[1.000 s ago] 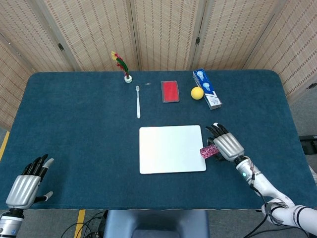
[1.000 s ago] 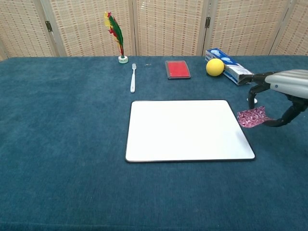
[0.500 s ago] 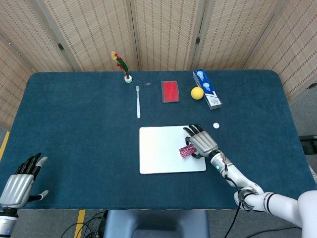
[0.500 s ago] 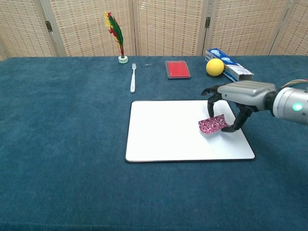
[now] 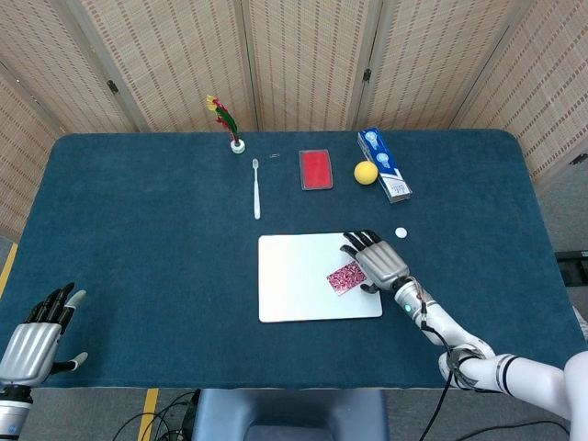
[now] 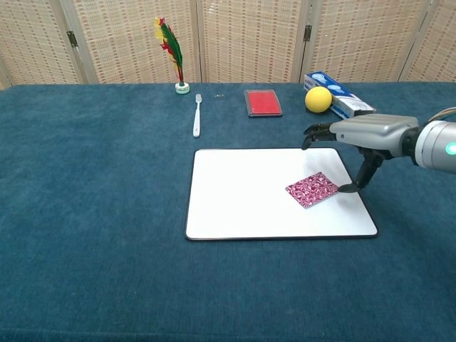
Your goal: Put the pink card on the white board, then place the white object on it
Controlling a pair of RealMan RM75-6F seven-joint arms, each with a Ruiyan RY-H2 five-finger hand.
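Note:
The pink patterned card (image 5: 346, 277) (image 6: 311, 189) lies flat on the right part of the white board (image 5: 294, 276) (image 6: 242, 192). My right hand (image 5: 378, 261) (image 6: 360, 135) hovers over the board's right edge, its fingers spread, and the thumb tip reaches down just beside the card's right corner. It holds nothing. A small white round object (image 5: 401, 233) sits on the cloth just off the board's far right corner; the chest view does not show it. My left hand (image 5: 32, 335) hangs open above the near left table edge.
Along the far side lie a white toothbrush (image 5: 255, 188) (image 6: 197, 114), a red pad (image 5: 315, 169) (image 6: 263, 102), a yellow ball (image 5: 366, 173) (image 6: 318, 99), a blue box (image 5: 384, 177) (image 6: 338, 96) and a feathered shuttlecock (image 5: 227, 122) (image 6: 171, 50).
My right hand carried the card from the cloth onto the board, laid it flat and let go. The small white object came into view behind it. The left hand barely moved.

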